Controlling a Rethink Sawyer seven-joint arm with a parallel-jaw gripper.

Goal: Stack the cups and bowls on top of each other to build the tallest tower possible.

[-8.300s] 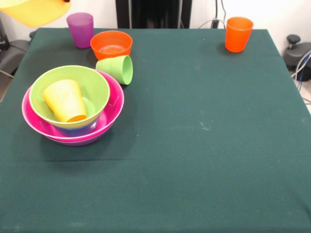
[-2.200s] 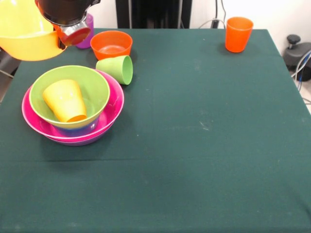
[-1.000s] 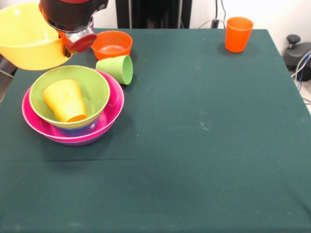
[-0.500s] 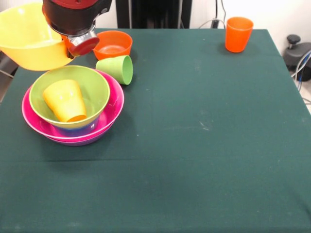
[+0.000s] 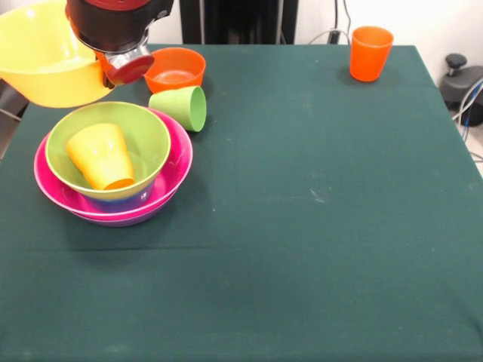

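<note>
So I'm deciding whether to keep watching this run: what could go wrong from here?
The yellow bowl hangs tilted at the tool, held by its rim, so it might slip. The yellow-orange cup lies tipped inside the light green bowl, so a bowl set on top would likely sit crooked.

Yellow bowl (image 5: 41, 53); orange bowl (image 5: 175, 69); light green cup (image 5: 181, 106); orange cup (image 5: 370, 53); light green bowl (image 5: 143, 132); yellow-orange cup (image 5: 99, 156); pink bowl (image 5: 175, 162); purple bowl (image 5: 124, 220); dark green tablecloth (image 5: 302, 226); red-and-black arm (image 5: 113, 26).

Robot lab: green-clothed table (image 5: 302, 226), loose cables (image 5: 468, 105), bare wall.
</note>
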